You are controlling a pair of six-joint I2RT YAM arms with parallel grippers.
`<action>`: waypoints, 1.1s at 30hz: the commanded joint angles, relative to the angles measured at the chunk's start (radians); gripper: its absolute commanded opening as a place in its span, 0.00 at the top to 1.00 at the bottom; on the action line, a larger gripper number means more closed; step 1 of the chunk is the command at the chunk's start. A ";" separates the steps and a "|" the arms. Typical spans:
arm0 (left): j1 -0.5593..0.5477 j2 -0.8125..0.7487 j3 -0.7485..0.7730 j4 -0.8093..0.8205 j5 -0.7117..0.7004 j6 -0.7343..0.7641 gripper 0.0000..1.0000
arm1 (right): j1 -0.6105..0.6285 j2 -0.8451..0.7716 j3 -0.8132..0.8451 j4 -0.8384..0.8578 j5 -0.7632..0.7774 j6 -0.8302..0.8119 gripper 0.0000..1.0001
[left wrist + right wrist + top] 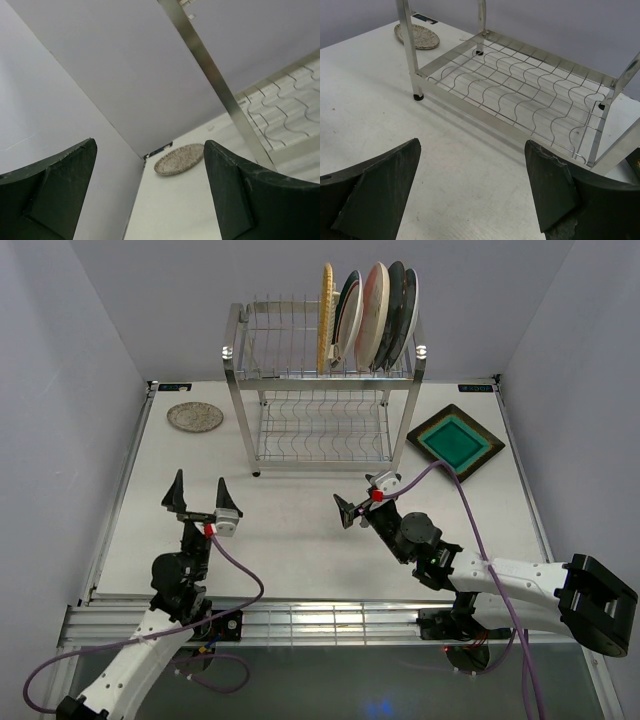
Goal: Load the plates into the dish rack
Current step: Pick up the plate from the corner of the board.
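The dish rack [322, 390] stands at the back middle. Several plates stand on edge in its top tier: a yellow woven one [326, 310], a pink-cream one [373, 312] and dark ones [398, 310]. A small silver-grey plate [195, 417] lies flat left of the rack. It also shows in the left wrist view [179, 159]. A brown square plate with a teal centre [455, 440] lies right of the rack. My left gripper [200, 495] is open and empty, raised and pointing toward the silver-grey plate. My right gripper [362, 498] is open and empty, in front of the rack's lower shelf [520, 95].
White walls close in the table on the left, back and right. A rack post [215, 80] crosses the left wrist view. The silver-grey plate [417, 36] shows behind the rack's left front post in the right wrist view. A metal rail runs along the table's near edge [320, 618].
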 commanded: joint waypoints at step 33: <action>0.753 1.251 0.745 -0.536 0.750 0.076 0.02 | -0.008 0.035 0.031 0.026 0.031 -0.019 0.10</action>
